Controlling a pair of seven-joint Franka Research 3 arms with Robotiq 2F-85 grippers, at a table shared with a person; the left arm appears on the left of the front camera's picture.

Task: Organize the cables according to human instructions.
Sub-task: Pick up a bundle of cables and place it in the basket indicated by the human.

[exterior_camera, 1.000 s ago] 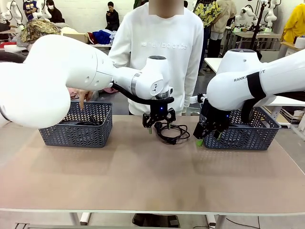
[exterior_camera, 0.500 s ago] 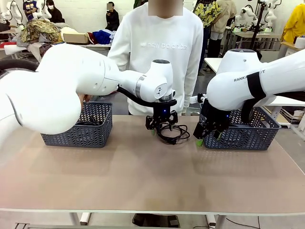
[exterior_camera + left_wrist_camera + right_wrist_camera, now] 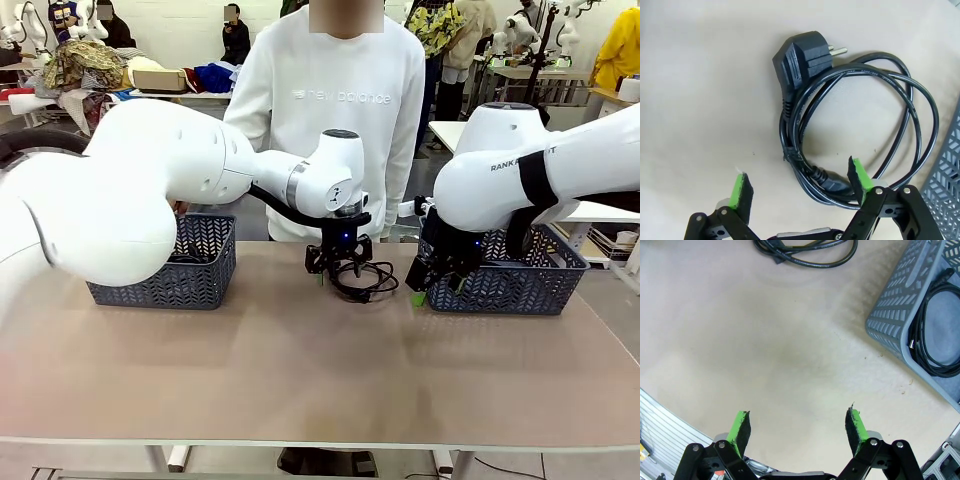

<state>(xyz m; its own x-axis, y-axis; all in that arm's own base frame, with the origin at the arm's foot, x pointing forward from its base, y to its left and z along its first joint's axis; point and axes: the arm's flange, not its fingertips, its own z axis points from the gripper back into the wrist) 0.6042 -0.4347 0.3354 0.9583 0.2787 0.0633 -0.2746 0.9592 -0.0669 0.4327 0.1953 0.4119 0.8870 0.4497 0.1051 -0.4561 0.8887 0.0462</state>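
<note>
The left hand (image 3: 800, 187), jaws wide, hovers over the coiled black power cord (image 3: 850, 130) on the beige counter (image 3: 300, 370). At 3 o'clock, the right hand (image 3: 797, 427) gapes empty.

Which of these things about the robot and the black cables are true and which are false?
1. The left gripper is open above a coiled cable lying on the table. True.
2. The right gripper is squeezing a cable. False: its jaws stand open over bare table, holding nothing.
3. The cable under the left gripper has a plug with two metal pins. True.
4. The cable in the middle lies inside a basket. False: it lies on the tabletop between the left basket and the right basket.
5. A cable lies inside the basket seen in the right wrist view. True: a black coil rests in it.
</note>
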